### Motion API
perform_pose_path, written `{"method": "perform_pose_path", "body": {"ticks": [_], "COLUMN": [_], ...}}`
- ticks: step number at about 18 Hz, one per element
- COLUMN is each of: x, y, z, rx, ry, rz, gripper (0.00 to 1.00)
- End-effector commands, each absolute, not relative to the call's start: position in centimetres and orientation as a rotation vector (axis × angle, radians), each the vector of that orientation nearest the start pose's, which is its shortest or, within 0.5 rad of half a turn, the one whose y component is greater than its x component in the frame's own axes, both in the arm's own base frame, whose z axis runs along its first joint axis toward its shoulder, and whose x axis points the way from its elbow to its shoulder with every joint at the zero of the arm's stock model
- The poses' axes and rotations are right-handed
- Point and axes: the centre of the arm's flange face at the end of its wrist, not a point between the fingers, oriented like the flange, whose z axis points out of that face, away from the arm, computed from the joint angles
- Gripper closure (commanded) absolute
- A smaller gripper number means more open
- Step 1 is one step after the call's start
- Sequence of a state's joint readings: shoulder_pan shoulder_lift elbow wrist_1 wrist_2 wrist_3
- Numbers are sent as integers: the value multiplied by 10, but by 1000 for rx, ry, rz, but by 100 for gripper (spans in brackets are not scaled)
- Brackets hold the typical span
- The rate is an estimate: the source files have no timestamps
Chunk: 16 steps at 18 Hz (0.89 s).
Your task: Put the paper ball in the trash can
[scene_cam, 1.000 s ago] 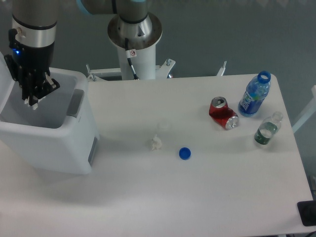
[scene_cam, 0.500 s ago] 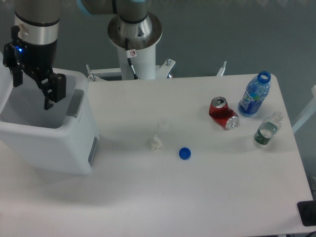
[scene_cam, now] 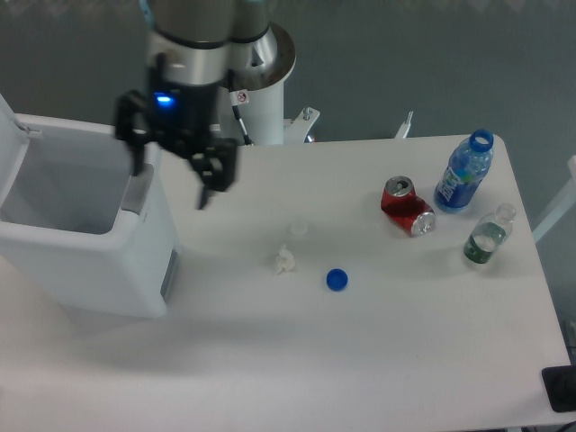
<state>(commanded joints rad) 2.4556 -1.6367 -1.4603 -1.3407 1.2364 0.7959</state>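
The trash can (scene_cam: pixel 90 270), a large white bin with a grey side panel, stands at the left with its lid (scene_cam: pixel 11 121) flipped up. My gripper (scene_cam: pixel 174 175) is open and empty. It hangs just right of the bin's right rim, above the table. The paper ball is not in view: none shows on the table or in the visible part of the bin's inside.
A small jagged white scrap (scene_cam: pixel 284 261), a whitish bottle cap (scene_cam: pixel 297 230) and a blue cap (scene_cam: pixel 337 280) lie mid-table. A dented red soda can (scene_cam: pixel 406 206), a blue bottle (scene_cam: pixel 464 172) and a small clear bottle (scene_cam: pixel 487 237) stand at the right.
The gripper was shut above the bin's opening, then opened there. It has now swung right, out of the bin and over the table's left part. Nothing on the table moved.
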Motion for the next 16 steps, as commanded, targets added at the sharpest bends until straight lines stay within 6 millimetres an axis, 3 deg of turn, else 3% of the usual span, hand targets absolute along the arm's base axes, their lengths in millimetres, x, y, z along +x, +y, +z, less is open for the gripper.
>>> {"method": "perform_pose_path", "body": {"ticks": [4, 8, 11, 16], "x": [-356, -406, -421, -446], "y": [456, 443, 434, 439], "z": [510, 466, 441, 390], "rx": [-2869, -2954, -3050, -3121], "ry": [-32, 84, 169, 220], "rz": [106, 83, 93, 17], "gripper": [0, 0, 0, 0]}}
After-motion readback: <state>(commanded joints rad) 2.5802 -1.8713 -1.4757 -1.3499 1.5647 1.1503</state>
